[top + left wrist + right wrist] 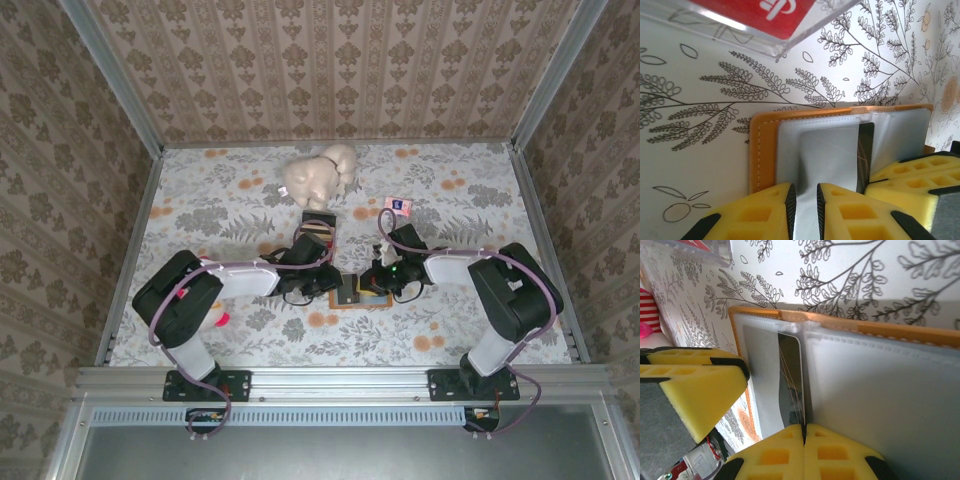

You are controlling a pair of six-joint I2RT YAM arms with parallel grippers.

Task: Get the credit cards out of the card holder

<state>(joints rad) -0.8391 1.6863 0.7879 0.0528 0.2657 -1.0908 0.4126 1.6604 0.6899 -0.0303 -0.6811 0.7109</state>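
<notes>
The card holder (762,150) lies open mid-table, bare floral tablecloth (700,125) along its tan rim. The right gripper (804,429) is pressed fully together at the black card's (790,375) long edge — whether it pinches the card is unclear. The left gripper (806,192) stands a narrow slit apart over the grey-blue pocket (827,155), holding nothing. A red card (760,12) lies apart, beyond the far corner.

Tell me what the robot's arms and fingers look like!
Both the left arm and the right arm are chunky and black, each with a pale grey middle piece and thin purple cables looping around. A tiny green light glows by the right wrist. The left gripper and right gripper have yellow foam fingers with square hollows and black ribbed pads.
</notes>
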